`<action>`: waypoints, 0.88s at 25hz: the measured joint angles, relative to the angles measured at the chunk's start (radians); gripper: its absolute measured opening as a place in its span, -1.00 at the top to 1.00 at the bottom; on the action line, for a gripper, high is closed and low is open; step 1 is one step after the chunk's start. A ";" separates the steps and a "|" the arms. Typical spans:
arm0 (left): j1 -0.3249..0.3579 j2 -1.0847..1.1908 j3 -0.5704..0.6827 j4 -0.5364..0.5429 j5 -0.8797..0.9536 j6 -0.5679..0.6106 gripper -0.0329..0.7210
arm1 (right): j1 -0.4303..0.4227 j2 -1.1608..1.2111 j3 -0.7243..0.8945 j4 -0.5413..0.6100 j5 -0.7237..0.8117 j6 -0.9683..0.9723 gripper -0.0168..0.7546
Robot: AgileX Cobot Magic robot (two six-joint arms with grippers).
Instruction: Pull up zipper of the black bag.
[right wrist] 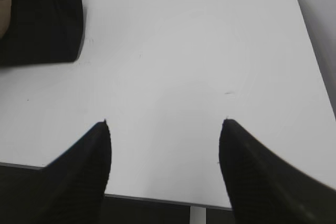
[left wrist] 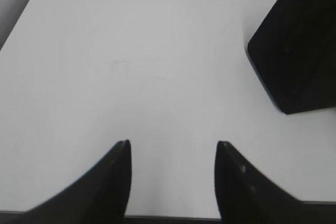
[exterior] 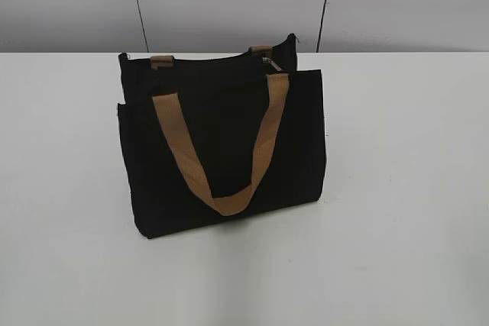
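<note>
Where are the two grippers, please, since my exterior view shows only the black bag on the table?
Observer: The left gripper hovers over bare table, jaws apart and empty; the black bag sits off to its upper right.
Operator: Thank you. And the right one?
Observer: The right gripper is also open and empty; the bag's corner lies at that view's upper left.
Operator: Can either wrist camera see the zipper?
Observer: No. Only your view shows it, with a small silvery pull near the top edge's right end.

Open table (exterior: 412,188) around black bag (exterior: 221,143)
</note>
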 joint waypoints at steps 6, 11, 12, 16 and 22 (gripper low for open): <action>0.003 -0.002 0.018 -0.068 -0.064 0.000 -0.11 | 0.000 -0.015 0.039 -0.002 0.000 0.001 -0.34; 0.007 -0.002 0.060 -0.079 -0.151 0.000 -0.11 | 0.000 -0.015 0.116 -0.007 -0.079 0.000 -0.34; 0.008 -0.002 0.060 -0.079 -0.156 0.000 -0.11 | 0.000 -0.015 0.124 -0.007 -0.104 0.000 -0.34; 0.008 -0.002 0.060 -0.078 -0.165 0.000 -0.11 | 0.000 -0.015 0.139 -0.009 -0.113 0.000 -0.34; 0.008 -0.002 0.060 -0.078 -0.167 0.000 -0.10 | 0.000 -0.015 0.140 -0.009 -0.116 0.000 -0.34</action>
